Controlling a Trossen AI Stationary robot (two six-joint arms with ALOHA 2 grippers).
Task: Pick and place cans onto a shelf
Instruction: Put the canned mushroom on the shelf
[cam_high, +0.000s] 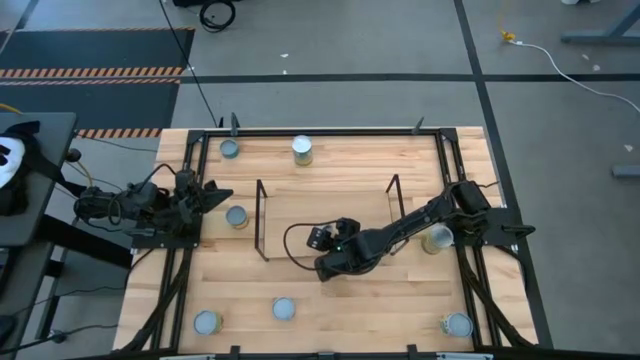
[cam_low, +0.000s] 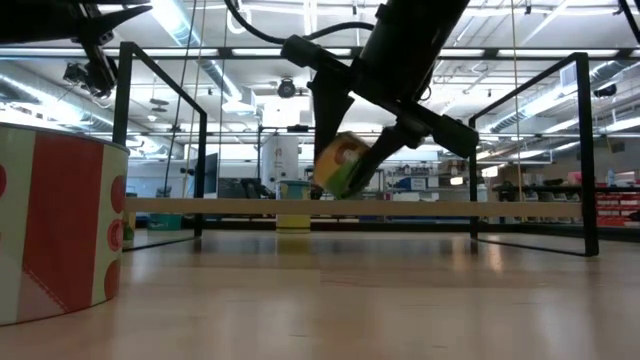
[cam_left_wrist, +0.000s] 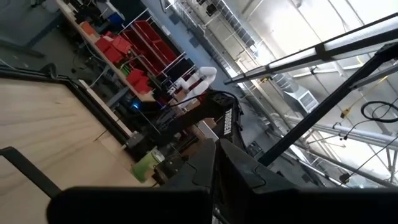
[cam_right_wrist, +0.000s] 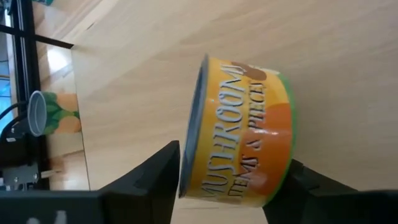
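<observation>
My right gripper (cam_high: 322, 240) reaches from the table's right side to its middle, between the shelf's two dark wire end frames (cam_high: 262, 222), and is shut on a can with a yellow-orange mushroom label (cam_right_wrist: 242, 137). In the low view this can (cam_low: 345, 165) hangs tilted above the shelf's light wood board (cam_low: 200, 206). Other cans stand upright on the table, two at the far edge (cam_high: 229, 148) (cam_high: 302, 150) and one left of the shelf (cam_high: 237, 216). My left gripper (cam_high: 222, 194) waits shut at the left edge, holding nothing. My right gripper pinches the can between its two fingers by its flat ends, one finger (cam_right_wrist: 158, 177) against the silvery lid (cam_right_wrist: 186, 155), the other (cam_right_wrist: 301, 186) against the bottom rim (cam_right_wrist: 287, 155). The fingers slant down from the table's right. The can is tilted and lifted clear of the board.
More cans stand near the right arm (cam_high: 438, 238) and along the near edge (cam_high: 284, 309) (cam_high: 206, 322) (cam_high: 456, 324). A red-and-white can (cam_low: 55, 230) fills the low view's left. A black metal frame (cam_high: 440, 150) runs round the tabletop.
</observation>
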